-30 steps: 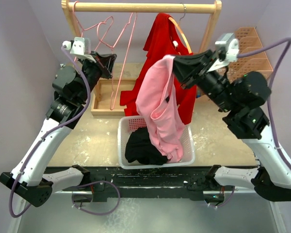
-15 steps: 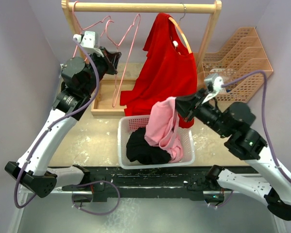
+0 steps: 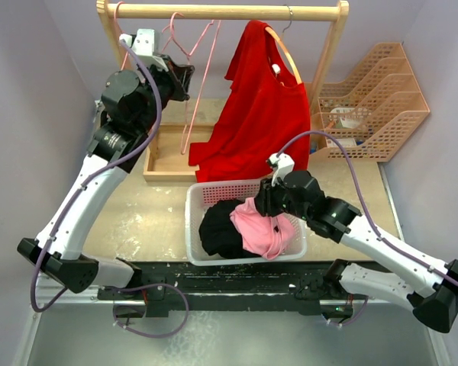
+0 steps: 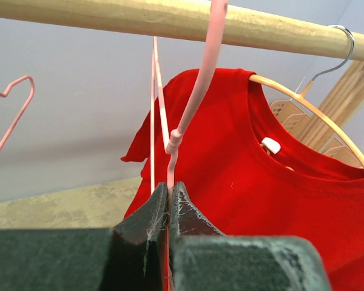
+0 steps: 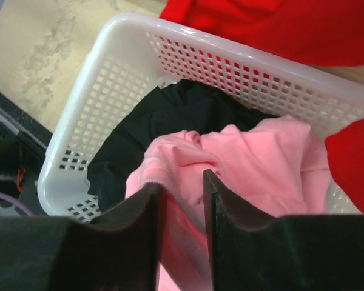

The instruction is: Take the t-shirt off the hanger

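Just behind the pink t-shirt's basket hangs a red shirt.

Black garment half buried under pink t-shirt. Pink hanger wire vanishes between left gripper fingers, bottom centre. Red t-shirt cut off at right edge. Objects in peach rack, right: too small to tell.

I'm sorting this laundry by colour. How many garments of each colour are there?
Red t-shirt: 1, on the hanger
Pink garment: 1, in the basket
Black garment: 1, in the basket
Total: 3
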### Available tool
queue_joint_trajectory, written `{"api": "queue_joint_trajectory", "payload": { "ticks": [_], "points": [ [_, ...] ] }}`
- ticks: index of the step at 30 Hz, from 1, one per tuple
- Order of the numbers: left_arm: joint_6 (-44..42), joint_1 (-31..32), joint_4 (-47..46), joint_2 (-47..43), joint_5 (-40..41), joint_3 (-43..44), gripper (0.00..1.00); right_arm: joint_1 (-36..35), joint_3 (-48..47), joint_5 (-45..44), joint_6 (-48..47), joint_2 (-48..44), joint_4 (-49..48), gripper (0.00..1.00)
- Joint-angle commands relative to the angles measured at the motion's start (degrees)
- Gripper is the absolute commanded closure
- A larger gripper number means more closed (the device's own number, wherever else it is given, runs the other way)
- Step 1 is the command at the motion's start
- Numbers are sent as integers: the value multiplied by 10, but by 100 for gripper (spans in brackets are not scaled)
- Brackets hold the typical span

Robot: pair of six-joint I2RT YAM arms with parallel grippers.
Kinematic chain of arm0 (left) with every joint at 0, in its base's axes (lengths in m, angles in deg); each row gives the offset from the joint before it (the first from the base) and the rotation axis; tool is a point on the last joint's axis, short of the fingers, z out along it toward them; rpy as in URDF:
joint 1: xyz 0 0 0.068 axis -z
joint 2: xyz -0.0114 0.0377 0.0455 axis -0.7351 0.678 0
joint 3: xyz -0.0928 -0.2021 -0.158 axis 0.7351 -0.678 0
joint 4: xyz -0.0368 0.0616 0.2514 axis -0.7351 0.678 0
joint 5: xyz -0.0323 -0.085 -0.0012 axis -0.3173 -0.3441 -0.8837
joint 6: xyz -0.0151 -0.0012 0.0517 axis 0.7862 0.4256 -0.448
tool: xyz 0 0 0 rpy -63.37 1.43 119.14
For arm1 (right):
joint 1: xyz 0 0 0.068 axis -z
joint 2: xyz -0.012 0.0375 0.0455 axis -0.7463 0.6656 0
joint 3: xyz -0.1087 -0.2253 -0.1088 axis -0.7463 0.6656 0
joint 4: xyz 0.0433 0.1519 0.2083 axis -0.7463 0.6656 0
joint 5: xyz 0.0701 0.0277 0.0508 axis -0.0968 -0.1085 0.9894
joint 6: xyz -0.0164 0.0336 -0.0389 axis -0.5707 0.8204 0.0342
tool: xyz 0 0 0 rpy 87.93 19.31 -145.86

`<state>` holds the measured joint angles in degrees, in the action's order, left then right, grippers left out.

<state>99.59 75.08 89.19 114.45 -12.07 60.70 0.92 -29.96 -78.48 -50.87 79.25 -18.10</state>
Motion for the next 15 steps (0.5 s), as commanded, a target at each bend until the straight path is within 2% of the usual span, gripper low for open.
{"api": "queue_joint_trajectory", "payload": {
  "ticks": [1,3,5,9,15],
  "points": [
    [-12,-3,-12,12,9,42,100,-2,-44,-65,3,1,34,49],
    [-15,-3,-9,20,15,49,100,-2,-52,-79,-1,-8,41,30],
    [-19,-4,-6,30,25,58,100,-2,-61,-83,-4,-16,45,22],
    [-29,-13,-2,55,36,80,100,-3,-73,-74,-5,-31,52,18],
    [-43,-33,21,97,45,137,100,-3,-81,-66,-12,-56,67,18]
  ]
}}
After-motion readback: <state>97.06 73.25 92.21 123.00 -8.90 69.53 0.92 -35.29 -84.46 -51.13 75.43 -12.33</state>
